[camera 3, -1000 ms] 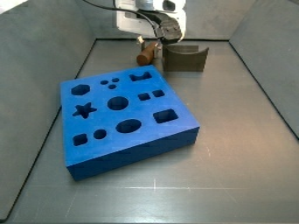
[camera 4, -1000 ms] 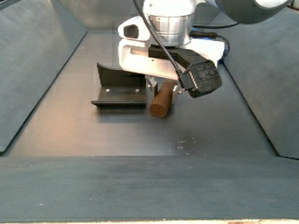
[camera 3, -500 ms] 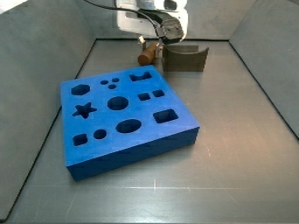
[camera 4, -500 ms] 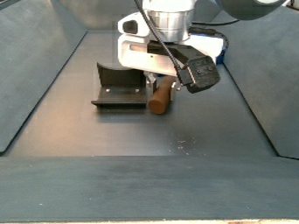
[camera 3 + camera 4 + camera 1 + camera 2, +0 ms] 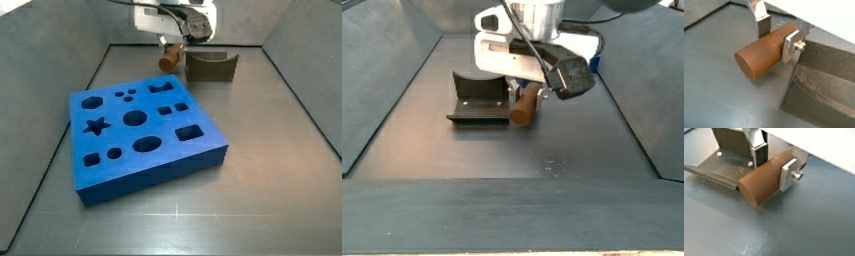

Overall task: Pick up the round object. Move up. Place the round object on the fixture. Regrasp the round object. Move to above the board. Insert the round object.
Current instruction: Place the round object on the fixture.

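We note the gripper (image 5: 777,34) pinching the round object (image 5: 765,52) across its barrel, seemingly clear of the floor, fixture (image 5: 477,98) beside it, likely ready for placing there.

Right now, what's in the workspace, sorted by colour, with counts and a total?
Brown: 1, the peg, clamped between the fingers of the gripper, beside the fixture.
Dark grey: 1, the fixture at the far end of the floor.
Blue: 1, the board with its shaped cutouts.
Total: 3 things.
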